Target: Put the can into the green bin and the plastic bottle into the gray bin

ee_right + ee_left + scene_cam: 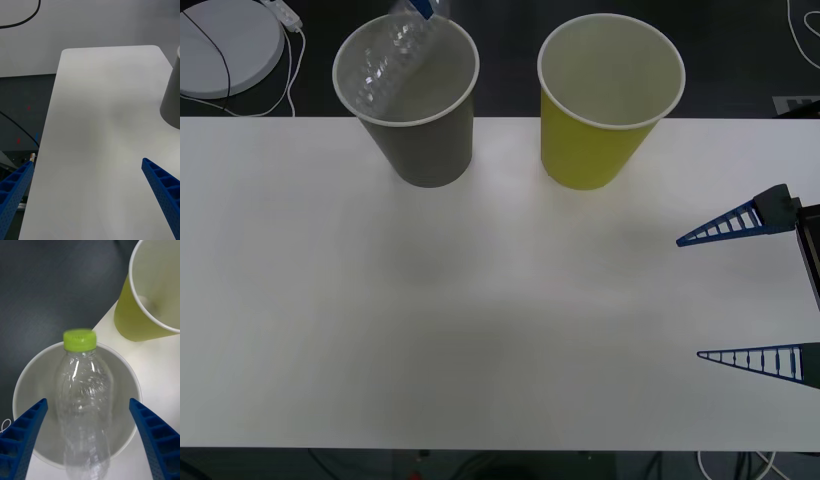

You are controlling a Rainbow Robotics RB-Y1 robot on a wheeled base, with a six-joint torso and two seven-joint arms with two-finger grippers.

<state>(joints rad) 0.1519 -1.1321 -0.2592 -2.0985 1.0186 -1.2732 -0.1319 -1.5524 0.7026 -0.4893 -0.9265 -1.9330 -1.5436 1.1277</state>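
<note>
The gray bin stands at the table's back left, with the green bin to its right. The clear plastic bottle leans tilted inside the gray bin. In the left wrist view the plastic bottle, lime cap toward the camera, lies in the gray bin's mouth. My left gripper is open above it, its fingers clear of the bottle on both sides. A blue piece of the left gripper shows above the bin. My right gripper hangs open and empty at the table's right. The can is out of view.
A white round disc with cables lies on the dark floor behind the table's back left. The white table stretches bare in front of both bins. The right wrist view shows my right gripper over the tabletop, the gray bin's wall beyond.
</note>
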